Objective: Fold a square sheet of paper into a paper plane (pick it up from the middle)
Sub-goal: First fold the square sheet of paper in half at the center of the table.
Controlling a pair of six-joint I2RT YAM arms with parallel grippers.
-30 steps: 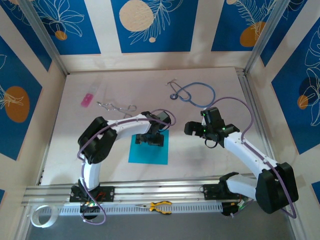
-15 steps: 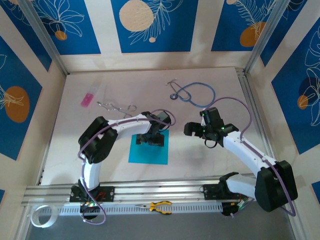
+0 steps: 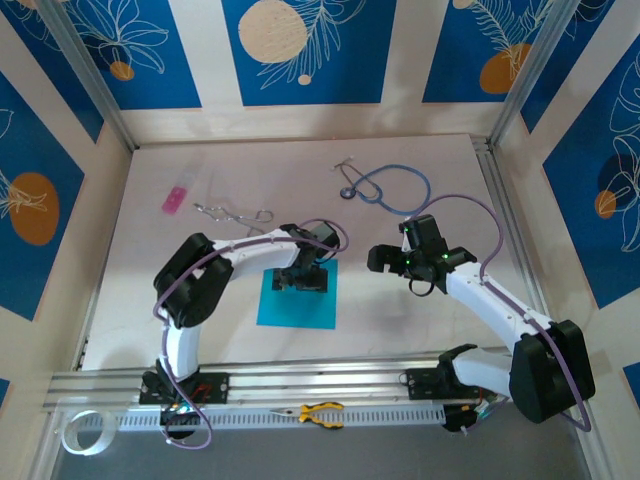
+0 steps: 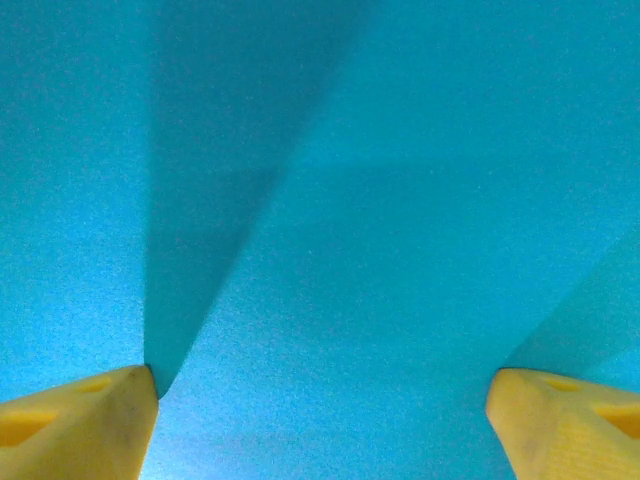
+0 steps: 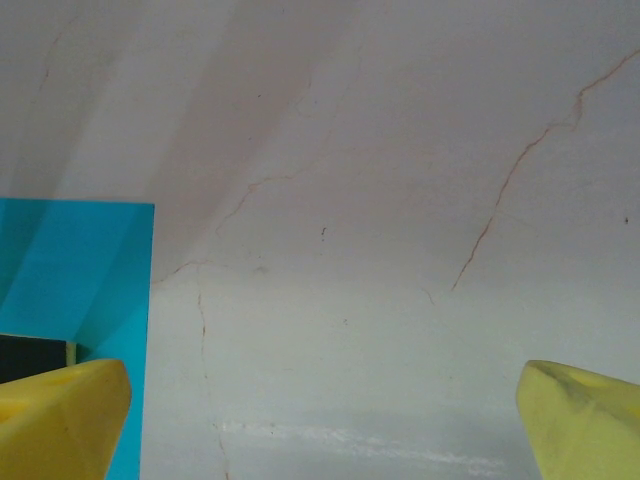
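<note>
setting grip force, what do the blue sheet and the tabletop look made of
Square sheet of paper: thin matte cyan paper; it lies flat, glare-free, faintly grainy. Table: hard whitish top with fine brownish crack-like lines and slight sheen, perhaps painted board or laminate; cannot tell which.

I see my left pincer (image 3: 301,281) over the square sheet of paper (image 3: 297,308), toward its twelve o'clock edge; my right pincer (image 3: 388,260) hovers at three o'clock.
</note>
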